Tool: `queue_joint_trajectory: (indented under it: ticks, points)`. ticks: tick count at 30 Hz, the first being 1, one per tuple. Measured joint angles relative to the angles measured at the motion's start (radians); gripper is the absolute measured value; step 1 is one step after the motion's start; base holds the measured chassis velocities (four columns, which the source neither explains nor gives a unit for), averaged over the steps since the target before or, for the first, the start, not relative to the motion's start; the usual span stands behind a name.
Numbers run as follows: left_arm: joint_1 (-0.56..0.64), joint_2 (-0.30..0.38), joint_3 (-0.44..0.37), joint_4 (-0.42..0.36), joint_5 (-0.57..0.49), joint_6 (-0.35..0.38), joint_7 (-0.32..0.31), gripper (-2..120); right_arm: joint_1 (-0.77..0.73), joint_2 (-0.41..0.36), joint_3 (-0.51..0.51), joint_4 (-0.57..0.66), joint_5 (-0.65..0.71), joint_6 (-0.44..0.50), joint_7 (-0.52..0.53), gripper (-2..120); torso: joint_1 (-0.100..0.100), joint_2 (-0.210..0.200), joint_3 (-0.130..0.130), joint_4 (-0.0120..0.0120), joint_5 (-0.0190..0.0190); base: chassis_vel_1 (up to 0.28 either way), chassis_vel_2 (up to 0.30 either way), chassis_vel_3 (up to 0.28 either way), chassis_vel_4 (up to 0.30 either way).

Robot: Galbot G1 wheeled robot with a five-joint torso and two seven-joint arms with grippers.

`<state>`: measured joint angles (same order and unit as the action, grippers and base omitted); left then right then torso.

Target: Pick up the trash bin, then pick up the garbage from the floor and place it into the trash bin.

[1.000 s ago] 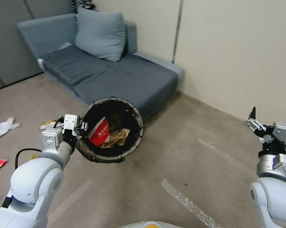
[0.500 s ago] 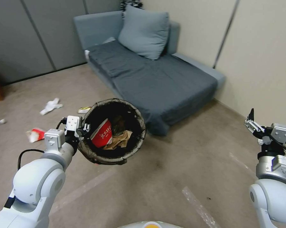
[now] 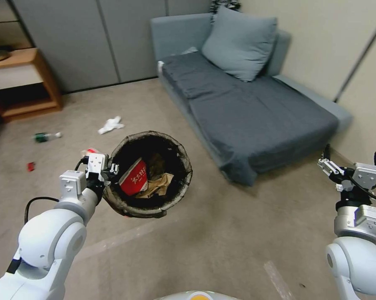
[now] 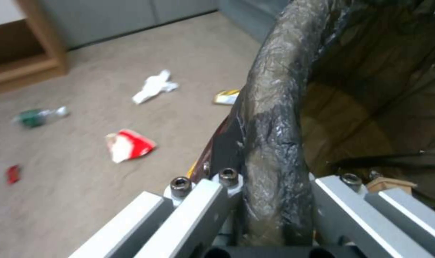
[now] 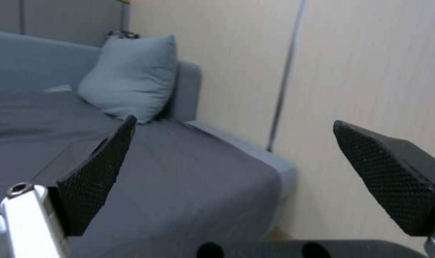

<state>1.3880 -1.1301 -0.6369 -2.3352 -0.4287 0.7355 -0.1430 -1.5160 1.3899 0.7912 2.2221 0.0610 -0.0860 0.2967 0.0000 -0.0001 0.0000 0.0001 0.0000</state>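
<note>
Two jaws of our left gripper [image 3: 109, 170] pinch the left rim of the trash bin [image 3: 148, 174], one outside the liner-wrapped edge and one inside, closed tight on it. We carry the bin off the floor [image 3: 221, 233] at our left front, tilted so that its mouth faces up and toward our head; its long axis leans back from the vertical. Inside we see a red paper cup [image 3: 134, 178] and a crumpled tan paper bag [image 3: 156, 186]. In the left wrist view the dark bag-covered rim [image 4: 274, 143] runs straight up between our silver fingers [image 4: 203, 211].

Our right gripper [image 3: 351, 163] hangs idle at our right side, held up in the air, its black pads [image 5: 95, 172] spread wide with nothing between them.

Beyond the bin, garbage lies scattered on the carpet: a white tissue [image 3: 110, 124], a green bottle [image 3: 45, 136], a small red scrap [image 3: 31, 166], a red-and-white wrapper [image 4: 129, 145] and a yellow packet [image 4: 225, 96]. A grey sofa [image 3: 254, 108] with a cushion [image 3: 239, 43] stands ahead to our right, a wooden shelf [image 3: 23, 79] to our left.
</note>
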Motion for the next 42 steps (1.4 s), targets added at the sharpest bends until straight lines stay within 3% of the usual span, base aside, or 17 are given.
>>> queue_joint_trajectory:
  ticks: [17, 25, 42]
  points:
    - [-0.008, -0.001, 0.008, 0.028, -0.006, 0.000, -0.019, 1, 0.000, 0.005, -0.001, -0.021, -0.009, 0.013, -0.001, 100, 0.000, 0.000, 0.000, 0.0004, 0.0000, 0.109, 0.110, 0.113, 0.110]
    - [-0.013, -0.002, 0.017, 0.034, 0.015, 0.000, -0.006, 1, -0.002, 0.009, -0.001, -0.027, -0.015, 0.019, -0.003, 100, 0.000, 0.000, 0.000, -0.0005, 0.0001, 0.015, 0.009, 0.010, 0.013]
    - [-0.018, -0.016, 0.023, 0.055, 0.028, -0.012, 0.007, 1, -0.033, 0.033, 0.003, -0.027, -0.043, 0.035, -0.003, 100, 0.000, 0.000, 0.000, -0.0001, 0.0000, 0.000, 0.000, 0.000, 0.000]
